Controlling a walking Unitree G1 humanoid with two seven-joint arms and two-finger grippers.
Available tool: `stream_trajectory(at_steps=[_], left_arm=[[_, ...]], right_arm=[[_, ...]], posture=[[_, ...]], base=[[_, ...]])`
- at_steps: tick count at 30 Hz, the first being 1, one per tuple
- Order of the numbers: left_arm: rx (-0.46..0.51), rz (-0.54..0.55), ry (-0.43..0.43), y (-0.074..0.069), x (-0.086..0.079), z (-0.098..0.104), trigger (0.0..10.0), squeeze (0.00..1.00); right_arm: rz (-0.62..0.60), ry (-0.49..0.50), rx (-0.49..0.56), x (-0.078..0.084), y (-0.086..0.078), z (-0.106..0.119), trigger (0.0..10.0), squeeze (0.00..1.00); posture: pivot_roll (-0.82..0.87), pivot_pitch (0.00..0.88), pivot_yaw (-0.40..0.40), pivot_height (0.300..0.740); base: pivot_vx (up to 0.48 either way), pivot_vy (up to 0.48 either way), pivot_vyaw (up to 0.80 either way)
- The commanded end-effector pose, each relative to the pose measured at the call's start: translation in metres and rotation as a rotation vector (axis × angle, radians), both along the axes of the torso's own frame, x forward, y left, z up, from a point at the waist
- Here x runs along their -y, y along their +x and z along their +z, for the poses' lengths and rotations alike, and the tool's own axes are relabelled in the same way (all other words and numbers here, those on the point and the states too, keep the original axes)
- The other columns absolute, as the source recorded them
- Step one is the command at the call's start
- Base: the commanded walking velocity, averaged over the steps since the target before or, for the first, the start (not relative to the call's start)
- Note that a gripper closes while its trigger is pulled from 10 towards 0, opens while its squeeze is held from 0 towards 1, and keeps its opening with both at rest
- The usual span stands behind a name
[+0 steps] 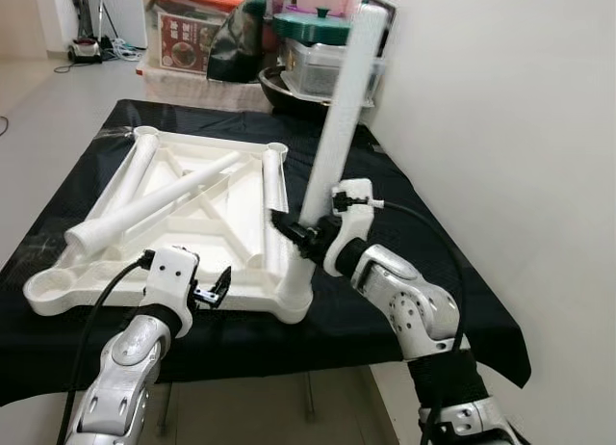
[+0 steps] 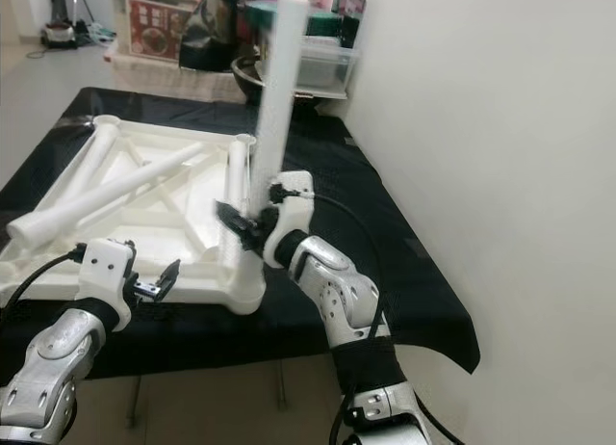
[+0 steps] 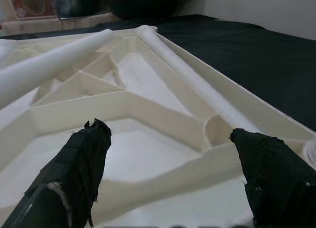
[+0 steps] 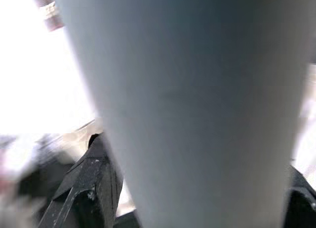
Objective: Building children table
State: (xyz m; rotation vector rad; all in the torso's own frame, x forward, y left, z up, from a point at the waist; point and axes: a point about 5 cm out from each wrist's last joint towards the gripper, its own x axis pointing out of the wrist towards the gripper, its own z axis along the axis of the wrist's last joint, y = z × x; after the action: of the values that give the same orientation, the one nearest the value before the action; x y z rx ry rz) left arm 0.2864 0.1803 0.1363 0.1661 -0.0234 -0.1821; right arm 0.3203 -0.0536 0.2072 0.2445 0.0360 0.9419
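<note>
Left eye view, centre: my right gripper [image 1: 306, 235] clamps one near-upright table leg [image 1: 342, 117]; three legs [image 1: 154, 199] lie flat; left gripper [image 1: 214, 289] apart.

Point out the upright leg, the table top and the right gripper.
upright leg [image 1: 339, 117]: left eye view, middle of its shaft.
table top [image 1: 58, 293]: left eye view, near left corner socket.
right gripper [image 1: 292, 232]: left eye view, between its fingertips at the leg's base.

White leg [image 1: 339, 127] upright in tabletop [image 1: 183, 235] corner
</note>
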Motion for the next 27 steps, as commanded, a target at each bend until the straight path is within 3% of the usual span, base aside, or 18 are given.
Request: stream_trajectory(at_steps=[1,5,6,7,10,11,12,13,15,17,20,21,25,26,27], left_arm=[[-0.005,-0.003,-0.001,0.001,0.002,-0.002,10.0,0.0],[-0.004,-0.001,-0.003,0.001,0.004,-0.002,10.0,0.0],[-0.004,0.0,-0.004,0.001,0.004,-0.002,10.0,0.0],[-0.004,0.002,-0.004,0.001,0.004,-0.002,10.0,0.0],[-0.004,0.004,-0.004,0.001,0.003,-0.002,10.0,0.0],[-0.003,0.005,-0.005,0.0,0.004,-0.002,10.0,0.0],[-0.003,0.005,-0.007,0.0,0.004,-0.002,10.0,0.0],[-0.003,0.005,-0.007,0.0,0.004,-0.002,10.0,0.0],[-0.002,0.004,-0.006,0.0,0.004,-0.002,10.0,0.0],[-0.001,0.004,-0.005,0.0,0.004,-0.002,10.0,0.0],[-0.001,0.004,-0.005,0.0,0.004,-0.001,10.0,0.0],[-0.001,0.005,-0.004,0.0,0.004,-0.001,10.0,0.0],[0.0,0.007,-0.004,0.0,0.003,-0.001,10.0,0.0],[0.0,0.007,-0.004,0.0,0.003,-0.001,10.0,0.0],[0.0,0.007,-0.004,0.0,0.003,-0.001,10.0,0.0]], right_arm=[[0.074,-0.01,0.003,-0.004,-0.006,-0.003,10.0,0.0],[0.14,-0.067,0.011,-0.005,-0.009,-0.016,10.0,0.0],[0.11,-0.071,-0.021,-0.006,-0.004,-0.021,0.2,0.0],[-0.015,-0.095,-0.069,-0.003,0.008,-0.028,0.0,0.0],[-0.097,-0.112,-0.105,-0.001,0.015,-0.032,0.0,0.0],[-0.267,-0.127,-0.169,0.008,0.028,-0.04,0.0,0.0],[-0.638,-0.158,-0.318,0.039,0.044,-0.059,0.0,0.0],[-0.638,-0.158,-0.318,0.039,0.044,-0.059,0.0,0.0],[-0.863,-0.179,-0.411,0.063,0.043,-0.073,0.0,0.0],[-0.929,-0.187,-0.436,0.07,0.039,-0.078,0.0,0.0],[-0.934,-0.186,-0.437,0.071,0.039,-0.078,0.0,0.0],[-0.839,-0.163,-0.402,0.058,0.037,-0.07,10.0,0.0],[-0.73,-0.122,-0.342,0.042,0.035,-0.059,10.0,0.0],[-0.692,-0.09,-0.302,0.037,0.033,-0.052,10.0,0.78],[-0.692,-0.09,-0.302,0.037,0.033,-0.052,10.0,0.78]], posture=[[0.17,0.0,-0.219,0.74],[0.18,0.0,-0.229,0.74],[0.18,0.0,-0.229,0.74],[0.18,0.0,-0.229,0.74],[0.18,0.0,-0.229,0.74],[0.18,0.0,-0.228,0.74],[0.17,0.0,-0.225,0.74],[0.17,0.0,-0.225,0.74],[0.17,0.0,-0.224,0.74],[0.17,0.0,-0.224,0.74],[0.17,0.0,-0.224,0.74],[0.17,0.0,-0.22,0.74],[0.17,0.0,-0.22,0.74],[0.17,0.0,-0.22,0.74],[0.17,0.0,-0.22,0.74]], base=[[0.0,0.0,0.0],[0.0,0.0,0.0],[0.0,0.0,0.0],[0.0,0.0,0.0],[0.0,0.0,0.0],[0.0,0.0,0.0],[0.0,0.0,0.0],[0.0,0.0,0.0],[0.0,0.0,0.0],[0.0,0.0,0.0],[0.0,0.0,0.0],[0.0,0.0,0.0],[0.0,0.0,0.0],[0.0,0.0,0.0],[0.0,0.0,0.0]])
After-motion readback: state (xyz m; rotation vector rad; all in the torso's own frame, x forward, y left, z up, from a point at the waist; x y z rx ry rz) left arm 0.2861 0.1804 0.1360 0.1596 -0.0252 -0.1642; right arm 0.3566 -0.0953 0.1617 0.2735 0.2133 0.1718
